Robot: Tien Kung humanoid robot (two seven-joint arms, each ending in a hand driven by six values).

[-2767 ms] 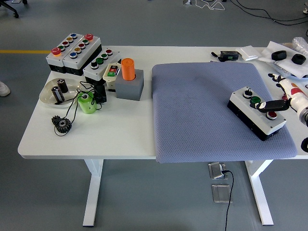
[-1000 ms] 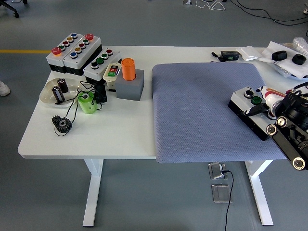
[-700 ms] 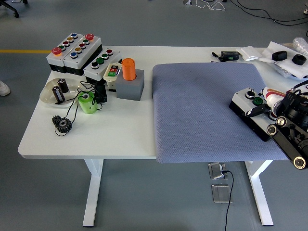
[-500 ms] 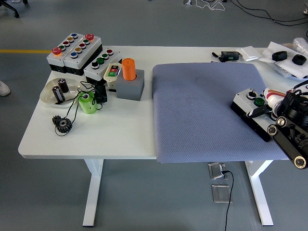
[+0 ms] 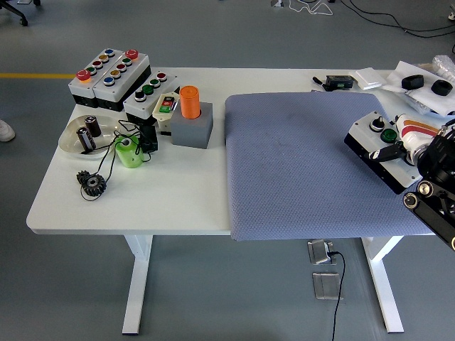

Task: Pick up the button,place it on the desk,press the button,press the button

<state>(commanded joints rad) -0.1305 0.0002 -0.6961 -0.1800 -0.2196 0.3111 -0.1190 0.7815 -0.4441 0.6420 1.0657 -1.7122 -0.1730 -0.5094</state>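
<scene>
The button box (image 5: 371,137), white on top with a black base, carries a black knob and a green button; its red button is hidden by the hand. It sits tilted over the right edge of the grey mat (image 5: 298,163), and its far end looks raised off the mat. My right hand (image 5: 399,149) comes in from the right edge and is shut on the box, with a black finger (image 5: 386,151) across its top. The left arm is out of view.
On the white table (image 5: 156,202), at the back left, stand other button boxes (image 5: 106,74), an orange cylinder in a grey block (image 5: 190,114), a dish with batteries (image 5: 89,135), a green part (image 5: 128,151) and a black gear (image 5: 92,185). Loose items (image 5: 419,89) lie at the back right.
My right hand has taken hold of the button box. It has carried the box up and towards the back right, and the box has tilted.
</scene>
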